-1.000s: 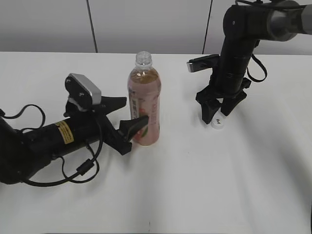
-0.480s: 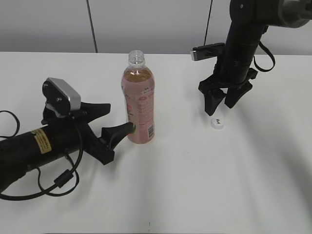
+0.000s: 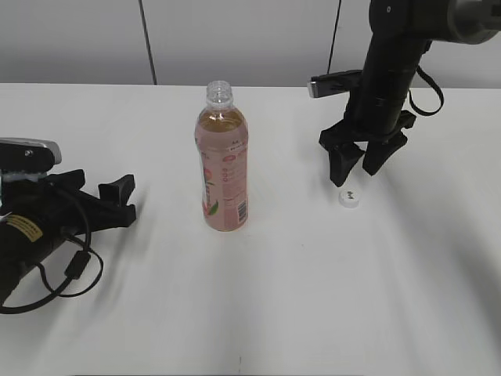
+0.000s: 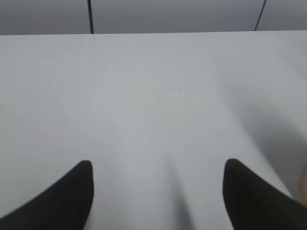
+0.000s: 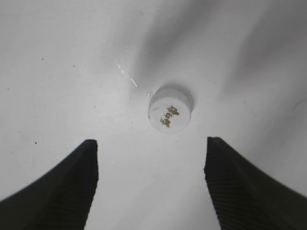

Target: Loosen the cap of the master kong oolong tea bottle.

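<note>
The master kong oolong tea bottle (image 3: 222,168) stands upright in the middle of the white table (image 3: 274,298), its neck bare with no cap on it. The white cap (image 3: 349,199) lies on the table to the right, marked side up; it also shows in the right wrist view (image 5: 169,114). My right gripper (image 3: 357,169) hangs open just above the cap, empty (image 5: 149,160). My left gripper (image 3: 121,200) is open and empty at the far left, well apart from the bottle; its view shows only bare table between the fingertips (image 4: 157,165).
A grey wall with dark vertical seams (image 3: 149,43) runs behind the table's far edge. Black cables (image 3: 66,274) trail from the left arm at the front left.
My left gripper let go of the bottle and drew back to the far left. My right gripper rose off the cap, which stays on the table. The bottle shifted slightly left.
</note>
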{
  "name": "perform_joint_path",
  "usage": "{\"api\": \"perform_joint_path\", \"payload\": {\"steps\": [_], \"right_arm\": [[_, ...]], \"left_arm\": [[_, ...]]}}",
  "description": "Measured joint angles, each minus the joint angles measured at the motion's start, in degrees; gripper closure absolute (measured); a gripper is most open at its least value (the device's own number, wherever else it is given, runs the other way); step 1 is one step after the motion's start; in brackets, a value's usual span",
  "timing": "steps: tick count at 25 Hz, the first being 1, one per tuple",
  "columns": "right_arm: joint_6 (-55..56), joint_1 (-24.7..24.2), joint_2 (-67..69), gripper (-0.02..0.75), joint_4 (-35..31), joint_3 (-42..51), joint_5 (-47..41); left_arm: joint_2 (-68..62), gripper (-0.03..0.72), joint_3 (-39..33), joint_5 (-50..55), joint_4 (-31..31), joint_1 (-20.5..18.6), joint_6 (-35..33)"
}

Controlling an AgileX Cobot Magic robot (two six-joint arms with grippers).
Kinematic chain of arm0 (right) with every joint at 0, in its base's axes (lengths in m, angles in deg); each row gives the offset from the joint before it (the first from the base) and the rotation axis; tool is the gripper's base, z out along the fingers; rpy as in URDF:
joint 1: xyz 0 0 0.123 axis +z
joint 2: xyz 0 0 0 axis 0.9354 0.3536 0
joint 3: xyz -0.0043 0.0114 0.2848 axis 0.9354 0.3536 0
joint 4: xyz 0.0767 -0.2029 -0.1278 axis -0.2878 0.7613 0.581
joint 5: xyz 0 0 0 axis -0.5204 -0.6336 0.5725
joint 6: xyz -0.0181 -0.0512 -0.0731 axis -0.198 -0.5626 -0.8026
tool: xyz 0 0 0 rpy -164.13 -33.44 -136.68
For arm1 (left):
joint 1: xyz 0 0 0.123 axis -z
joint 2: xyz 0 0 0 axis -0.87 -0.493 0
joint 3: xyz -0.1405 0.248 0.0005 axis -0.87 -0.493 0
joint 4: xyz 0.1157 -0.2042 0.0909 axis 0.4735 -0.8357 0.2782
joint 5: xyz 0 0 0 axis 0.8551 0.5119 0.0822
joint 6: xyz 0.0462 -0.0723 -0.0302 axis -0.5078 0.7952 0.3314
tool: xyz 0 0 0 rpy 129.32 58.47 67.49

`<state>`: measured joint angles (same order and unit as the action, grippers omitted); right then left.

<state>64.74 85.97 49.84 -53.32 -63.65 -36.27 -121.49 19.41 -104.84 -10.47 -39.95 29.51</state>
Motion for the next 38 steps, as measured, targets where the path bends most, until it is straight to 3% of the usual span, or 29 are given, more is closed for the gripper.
{"api": "perform_joint_path", "payload": {"steps": [6, 10, 17, 21, 27, 36, 38], "right_arm": [[0.1, 0.0, -0.6, 0.215, 0.0, 0.0, 0.0], [0.3, 0.0, -0.6, 0.215, -0.1, 0.0, -0.1], [0.4, 0.0, -0.8, 0.215, -0.3, 0.0, -0.1], [0.4, 0.0, -1.6, 0.215, -1.5, 0.0, -0.5], [0.4, 0.0, -2.3, 0.215, -2.9, 0.0, -0.7], [0.4, 0.0, -2.4, 0.215, -5.3, 0.0, -0.7], [0.4, 0.0, -2.4, 0.215, -6.0, 0.0, -0.2]], "left_arm": [[0.0, 0.183, 0.0, 0.0, 0.9, -2.6, 2.3], [0.0, 0.183, 0.0, 0.0, 8.2, -10.6, 7.1], [0.0, 0.186, 0.0, 0.0, 18.9, -24.6, 8.0], [2.4, 0.221, 0.0, 2.5, 24.3, -25.7, 8.0], [11.3, 0.232, 0.0, 9.1, 25.2, -25.7, 8.0], [29.6, 0.233, 1.9, 31.4, 22.2, -25.7, 12.3], [33.8, 0.233, 4.5, 40.8, 22.0, -25.7, 12.8]]}}
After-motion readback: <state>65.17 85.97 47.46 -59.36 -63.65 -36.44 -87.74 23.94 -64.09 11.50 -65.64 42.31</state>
